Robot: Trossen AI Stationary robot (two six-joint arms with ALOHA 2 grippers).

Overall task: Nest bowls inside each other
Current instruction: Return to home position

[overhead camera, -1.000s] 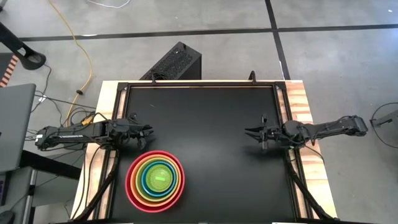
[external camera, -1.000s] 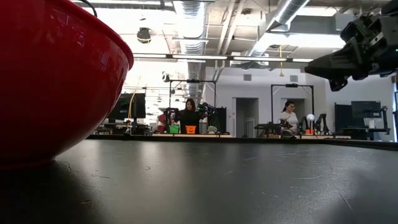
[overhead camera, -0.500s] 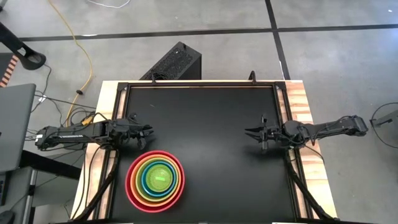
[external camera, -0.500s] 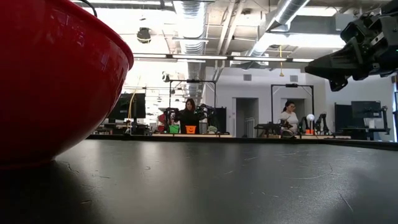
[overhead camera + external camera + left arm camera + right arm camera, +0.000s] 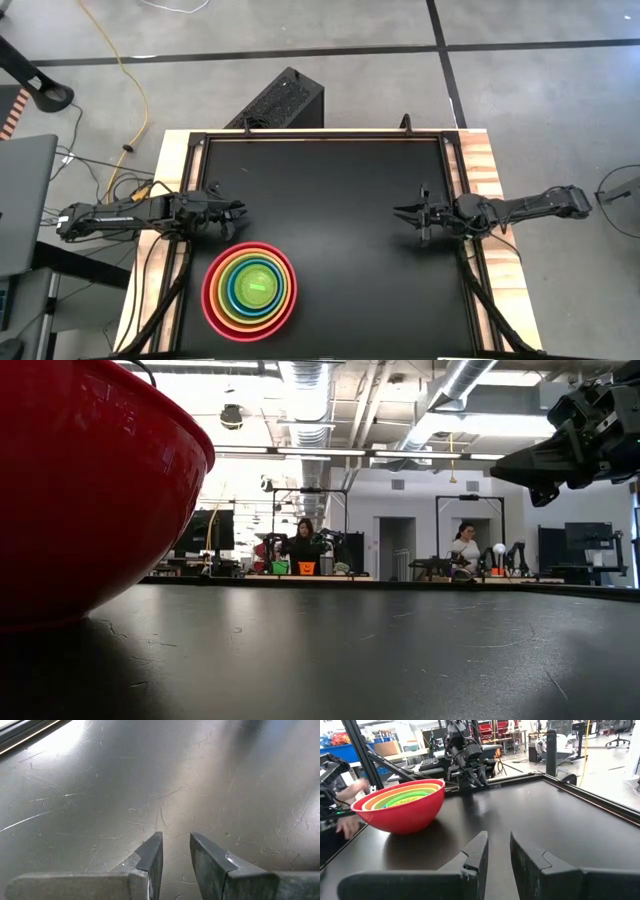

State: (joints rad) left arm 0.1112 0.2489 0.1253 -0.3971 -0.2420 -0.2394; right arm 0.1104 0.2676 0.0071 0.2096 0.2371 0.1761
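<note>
The bowls [image 5: 250, 291] stand nested in one stack near the table's front left. The large red-pink one [image 5: 90, 480] is outermost, with its base on the black tabletop. Orange, lime green and blue rims ring a small bright green bowl [image 5: 256, 287] at the centre. The right wrist view shows the stack [image 5: 400, 805] from the side. My left gripper [image 5: 238, 212] hovers just beyond the stack, its fingers [image 5: 176, 837] slightly apart with nothing between them. My right gripper [image 5: 405, 213] hangs above the table's right side, pointing left, narrowly open [image 5: 498, 836] and empty.
The black tabletop [image 5: 330, 200] lies bare between the two grippers, with a raised frame [image 5: 320, 134] around it. A black box [image 5: 280, 100] stands on the floor behind the table. What looks like a person's hand [image 5: 349, 824] shows near the table's front left corner.
</note>
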